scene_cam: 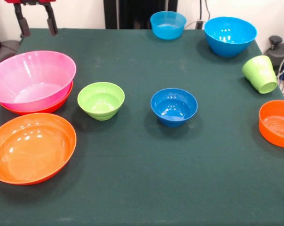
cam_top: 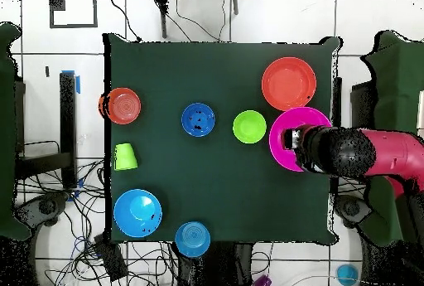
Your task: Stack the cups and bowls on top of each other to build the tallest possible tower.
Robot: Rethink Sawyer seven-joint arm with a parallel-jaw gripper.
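- The gripper, fingers apart and holding nothing, hangs over the pink bowl.
- The glossy pink plastic bowl sits tilted in its shallow orange bowl; anything added may slide off.

You have the pink bowl nested in an orange bowl; another orange bowl, green bowl, dark blue bowl upright; green cup tipped over.
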